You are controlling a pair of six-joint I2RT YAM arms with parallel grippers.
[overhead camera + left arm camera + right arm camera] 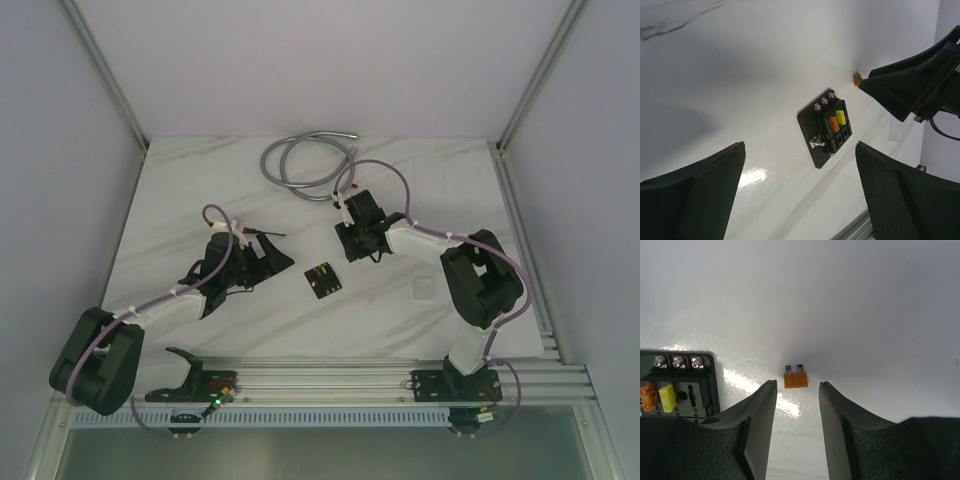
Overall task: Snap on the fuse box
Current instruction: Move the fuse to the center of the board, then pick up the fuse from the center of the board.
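Note:
The fuse box (pixel 322 279), a small black square block with an orange and a yellow fuse in its slots, lies flat on the white table between the arms. It also shows in the left wrist view (pixel 830 127) and at the left edge of the right wrist view (pixel 680 390). My left gripper (pixel 264 257) is open and empty to the left of the box, with its jaws wide apart (pixel 800 190). My right gripper (pixel 355 243) is open just behind the box, low over the table (pixel 797 390). A loose orange fuse (pixel 795 376) lies just beyond its fingertips, untouched.
A faint clear square piece (pixel 422 290) lies on the table to the right of the fuse box. A coiled grey cable (pixel 300 160) lies at the back. An aluminium rail (pixel 330 380) runs along the near edge. The orange fuse also shows in the left wrist view (pixel 857 78).

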